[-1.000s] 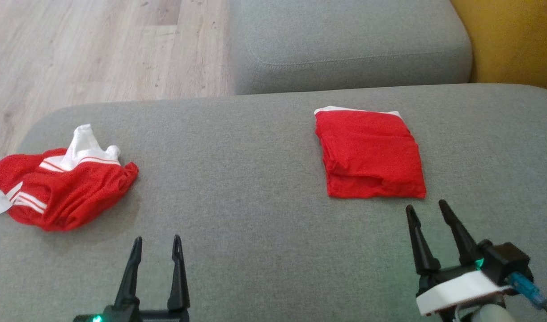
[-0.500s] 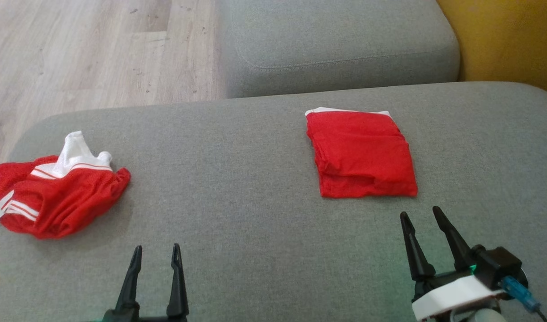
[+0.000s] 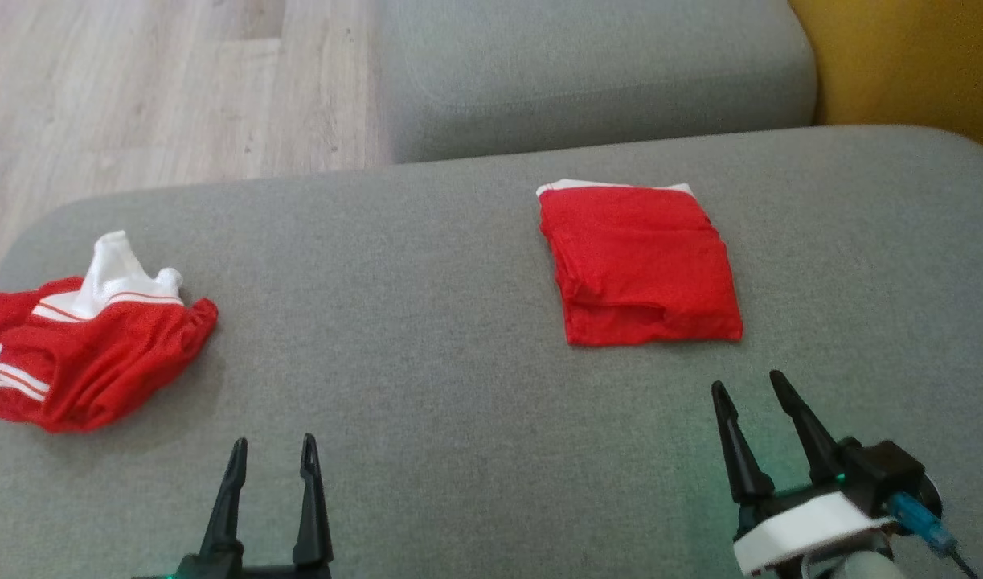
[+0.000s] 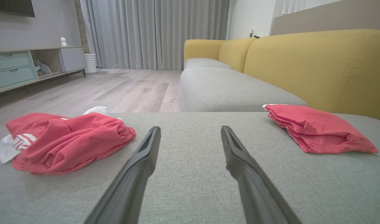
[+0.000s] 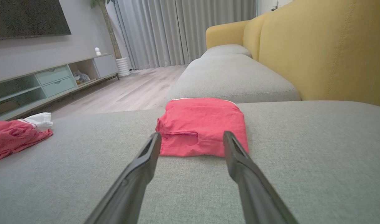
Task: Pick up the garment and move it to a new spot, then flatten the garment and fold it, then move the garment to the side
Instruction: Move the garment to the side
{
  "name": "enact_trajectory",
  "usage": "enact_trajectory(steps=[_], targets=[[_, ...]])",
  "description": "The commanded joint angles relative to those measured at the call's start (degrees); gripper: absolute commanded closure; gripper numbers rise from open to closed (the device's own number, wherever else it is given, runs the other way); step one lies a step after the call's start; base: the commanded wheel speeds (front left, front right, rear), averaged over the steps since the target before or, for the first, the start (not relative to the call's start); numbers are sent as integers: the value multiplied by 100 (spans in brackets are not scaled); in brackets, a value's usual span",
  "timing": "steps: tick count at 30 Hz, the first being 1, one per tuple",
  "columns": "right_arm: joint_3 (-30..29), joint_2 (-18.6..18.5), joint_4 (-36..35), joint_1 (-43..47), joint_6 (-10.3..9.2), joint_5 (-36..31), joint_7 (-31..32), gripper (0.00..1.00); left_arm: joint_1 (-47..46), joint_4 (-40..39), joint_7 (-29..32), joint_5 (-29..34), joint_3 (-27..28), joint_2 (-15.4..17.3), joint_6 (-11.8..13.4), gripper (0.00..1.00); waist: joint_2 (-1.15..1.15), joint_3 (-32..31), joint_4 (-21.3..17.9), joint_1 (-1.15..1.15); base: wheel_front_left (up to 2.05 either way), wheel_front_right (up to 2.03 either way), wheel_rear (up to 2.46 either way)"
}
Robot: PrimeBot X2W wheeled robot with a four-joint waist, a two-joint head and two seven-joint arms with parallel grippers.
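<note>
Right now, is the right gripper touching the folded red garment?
No, the right gripper hangs open short of the folded garment, with grey cushion between them.

Home living room, yellow-backed sofa (image 4: 317, 68), curtains (image 4: 155, 31), TV (image 5: 28, 17), low sideboard (image 5: 53, 81)

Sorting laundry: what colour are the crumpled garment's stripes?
White, on the red crumpled garment; clearest in the head view.
</note>
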Motion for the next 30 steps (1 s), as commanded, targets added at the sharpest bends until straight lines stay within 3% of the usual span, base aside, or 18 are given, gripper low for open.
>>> enact_trajectory(steps=[1, 5, 12, 19, 27, 28, 29, 30], targets=[[92, 0, -114, -377, -4, -106, -61, 0, -257, -218, -29, 16, 183, -20, 43, 0, 0, 105, -22, 0, 0, 0, 0], [12, 93, 146, -836, -4, -135, -61, 0, -426, -341, -29, 36, 122, -20, 60, 0, 0, 469, -34, 0, 0, 0, 0], [-398, 156, 1297, -2314, -4, -59, -9, 0, -926, -552, -29, 127, -129, -20, 26, 0, 0, 1165, 62, 0, 0, 0, 0], [-775, -161, 2590, -3694, -4, -128, 1032, 0, -1412, -623, -29, 96, -361, -20, 9, 0, 0, 1668, 307, 0, 0, 0, 0], [-946, -465, 3485, -4307, -4, -87, 1613, 0, -1606, -680, -29, 40, -528, -20, 58, 0, 0, 2021, 528, 0, 0, 0, 0], [-898, -464, 3565, -4344, -4, -29, 1673, 17, -1620, -684, -29, 38, -529, -20, 69, 0, 0, 2057, 536, 0, 0, 0, 0], [-838, -450, 3625, -4376, -4, 54, 1728, 55, -1634, -684, -29, 37, -525, -20, 77, 0, 0, 2090, 538, 0, 0, 0, 0], [-774, -442, 3661, -4405, -4, 145, 1762, 81, -1650, -686, -29, 38, -520, -20, 84, 0, 0, 2123, 532, 0, 0, 0, 0]])
